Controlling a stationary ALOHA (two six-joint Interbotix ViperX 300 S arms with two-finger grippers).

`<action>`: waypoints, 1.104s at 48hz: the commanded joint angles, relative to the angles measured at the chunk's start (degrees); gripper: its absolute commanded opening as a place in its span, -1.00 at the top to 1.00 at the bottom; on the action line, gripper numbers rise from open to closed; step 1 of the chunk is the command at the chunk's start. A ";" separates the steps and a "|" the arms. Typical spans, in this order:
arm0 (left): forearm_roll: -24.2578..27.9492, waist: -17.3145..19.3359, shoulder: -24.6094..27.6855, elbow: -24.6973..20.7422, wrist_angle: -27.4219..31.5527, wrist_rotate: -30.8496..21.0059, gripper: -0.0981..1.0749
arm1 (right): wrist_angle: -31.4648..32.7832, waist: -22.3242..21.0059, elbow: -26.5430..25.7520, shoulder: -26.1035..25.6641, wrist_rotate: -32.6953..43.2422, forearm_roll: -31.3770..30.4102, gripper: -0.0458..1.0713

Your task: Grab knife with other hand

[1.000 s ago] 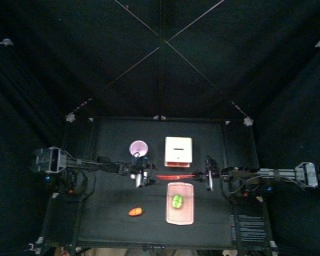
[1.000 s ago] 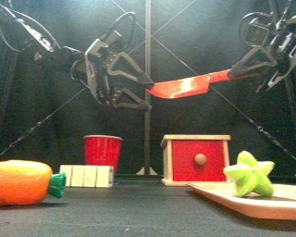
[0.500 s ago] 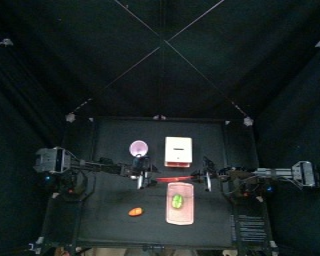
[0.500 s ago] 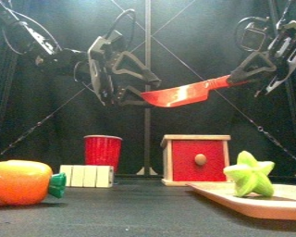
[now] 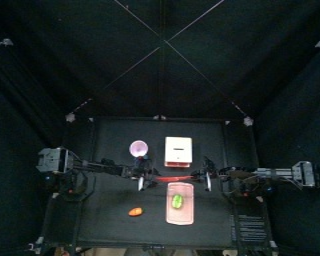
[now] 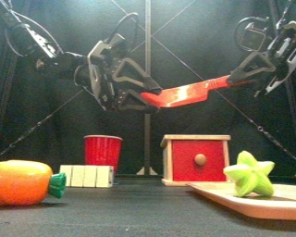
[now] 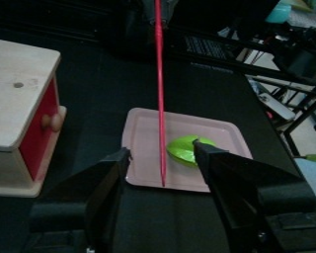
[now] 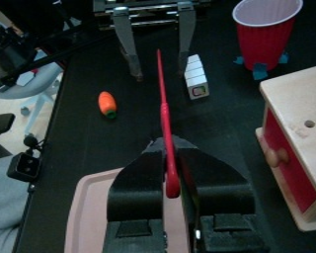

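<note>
Right gripper (image 6: 243, 78) clamps the knife (image 6: 191, 92) handle — left gripper (image 7: 162, 168) jaws apart around its tip. Risk: release before the left closes drops the knife onto the bench (image 5: 109, 200).

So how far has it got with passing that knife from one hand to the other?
Done: the knife is up in the air above the table, gripped by the right hand. In hand: the left hand sits open around the blade tip. Left: closing on it, then the right letting go.

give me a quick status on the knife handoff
Right gripper shut on the knife, held in the air above the table. Left gripper open, jaws either side of the blade tip, not yet closed. Nothing in the way.
</note>
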 commanded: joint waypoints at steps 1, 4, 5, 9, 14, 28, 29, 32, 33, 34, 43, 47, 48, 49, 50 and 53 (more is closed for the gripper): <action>-0.26 0.18 -0.09 -1.41 -0.62 0.09 -0.58 | -0.44 -0.26 -1.05 -0.18 -0.18 0.00 0.36; -0.26 0.26 -0.09 -1.67 -0.62 0.00 -0.49 | -0.53 -0.18 -1.05 -0.18 -0.18 0.00 0.36; -0.26 0.26 -0.09 -1.76 -0.62 0.00 -0.46 | -0.53 -0.18 -1.05 -0.18 -0.18 0.00 0.36; -0.26 0.35 -0.09 -1.93 -0.79 0.00 -0.32 | -0.53 -0.18 -0.88 -0.18 -0.09 0.00 0.36; -0.35 0.26 -0.18 -2.02 -1.49 0.00 -0.09 | -0.53 -0.18 -0.53 -0.18 -0.09 0.00 0.36; -0.18 0.44 -0.62 -2.02 -2.29 0.09 0.39 | -0.44 -0.18 -0.26 -0.26 0.09 0.35 0.36; -0.09 0.44 -0.53 -2.02 -2.29 0.18 0.41 | -0.44 -0.18 -0.18 -0.18 0.09 0.35 0.36; 0.00 0.44 -0.53 -2.02 -2.29 0.18 0.45 | -0.44 -0.18 0.00 -0.18 0.18 0.44 0.36; 0.09 0.44 -0.53 -2.02 -2.29 0.18 0.46 | -0.44 -0.18 0.09 -0.18 0.18 0.44 0.36; 0.18 0.44 -0.53 -1.85 -2.37 0.18 0.46 | -0.44 -0.18 0.09 -0.09 0.09 0.44 0.36; 0.62 0.35 -0.62 -1.76 -2.29 0.09 0.46 | 0.00 -0.18 -0.09 -0.09 0.53 0.44 0.34; 0.62 0.18 -0.79 -1.85 -2.37 0.09 0.46 | 0.70 -0.53 -0.26 -0.26 0.97 0.44 0.31; 0.62 0.18 -0.79 -1.93 -2.29 0.09 0.46 | 0.97 -0.53 -0.26 -0.35 0.97 0.53 0.29; 0.62 0.18 -0.70 -2.02 -2.29 0.09 0.46 | 1.14 -0.62 -0.26 -0.44 0.97 0.53 0.27; 0.62 0.26 -0.70 -2.02 -2.29 0.09 0.46 | 1.41 -0.62 -0.35 -0.53 0.97 0.62 0.24; 0.62 0.35 -0.44 -2.02 -2.37 0.09 0.46 | 1.49 -0.62 -0.35 -0.70 0.97 1.41 0.16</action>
